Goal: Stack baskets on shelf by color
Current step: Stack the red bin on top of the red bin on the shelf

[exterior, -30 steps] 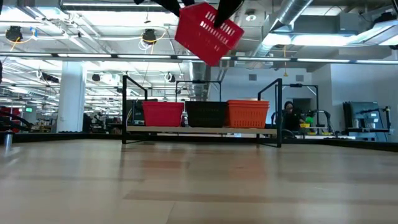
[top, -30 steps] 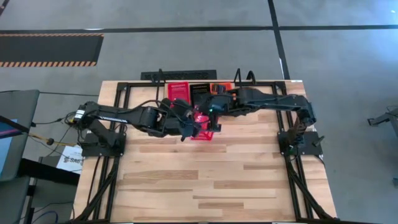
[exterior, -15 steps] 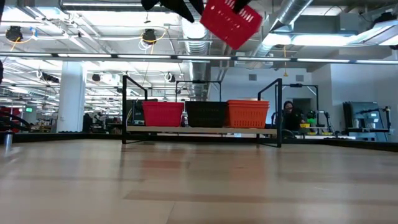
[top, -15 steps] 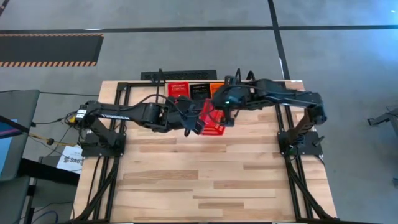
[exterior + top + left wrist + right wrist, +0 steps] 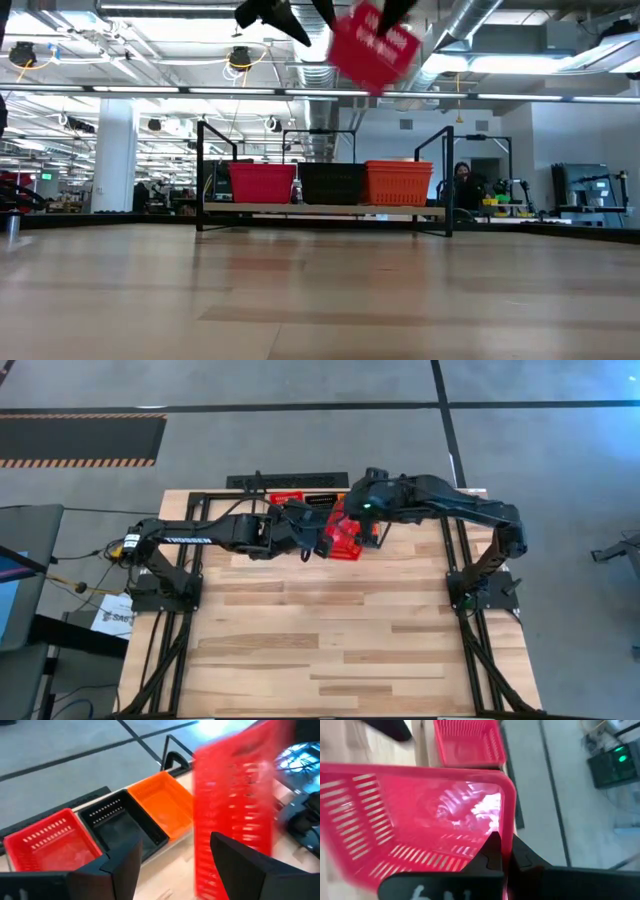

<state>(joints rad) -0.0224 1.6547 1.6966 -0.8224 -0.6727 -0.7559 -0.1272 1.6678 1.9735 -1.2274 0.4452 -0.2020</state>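
My right gripper (image 5: 502, 851) is shut on a red mesh basket (image 5: 372, 45) that it carries high over the table, tilted, in front of the shelf (image 5: 320, 212). On the shelf's board stand a red basket (image 5: 262, 184), a black basket (image 5: 332, 184) and an orange basket (image 5: 398, 183), side by side on their bottoms. My left gripper (image 5: 176, 842) is open, just left of the carried basket (image 5: 235, 805) and apart from it. In the high view the carried basket (image 5: 345, 536) sits between the left gripper (image 5: 318, 548) and the right gripper (image 5: 362, 522). My right gripper pinches the rim of one wall of the red basket (image 5: 508, 827), with one finger (image 5: 491, 851) inside the basket and the other outside the wall. The basket is lifted clear of the table and hangs tilted from the fingers.
Black wire uprights (image 5: 203, 175) stand at both ends of the shelf, at the table's far edge. Bare wooden tabletop (image 5: 330, 640) stretches toward the near edge. A person (image 5: 463, 185) sits in the room behind the table.
My right gripper has carried the red basket toward the table's far edge and the shelf, a little to the right, and the basket has turned in the hold. My left arm has followed toward the far edge.
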